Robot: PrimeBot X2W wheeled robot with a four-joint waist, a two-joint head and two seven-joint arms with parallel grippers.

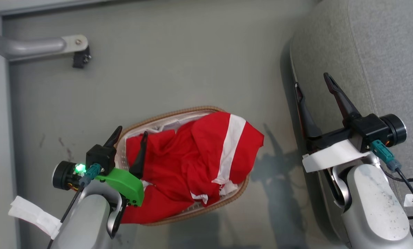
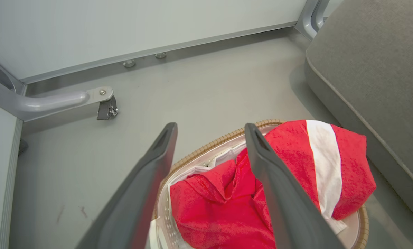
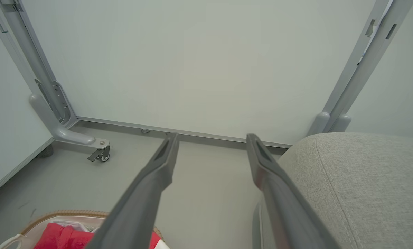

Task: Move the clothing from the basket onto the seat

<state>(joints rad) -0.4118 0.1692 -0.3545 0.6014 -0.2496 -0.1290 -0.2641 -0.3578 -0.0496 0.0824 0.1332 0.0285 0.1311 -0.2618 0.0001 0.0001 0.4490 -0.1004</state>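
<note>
Viewing grey floor point(image 1: 175, 52), with the seat point(image 1: 382, 52) right of the basket point(image 1: 178, 112). Brimming there with red clothing point(image 1: 199, 155). Hovering left gripper point(image 1: 131, 131) and right gripper point(image 1: 311, 79) wide open, empty.

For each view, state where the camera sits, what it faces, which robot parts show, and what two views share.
Head view: on the head, facing down at basket, clothing; left hand and right hand, open.
Left wrist view: left wrist, facing basket; own fingers.
Right wrist view: right wrist, facing wall; own fingers.
All share the seat.
</note>
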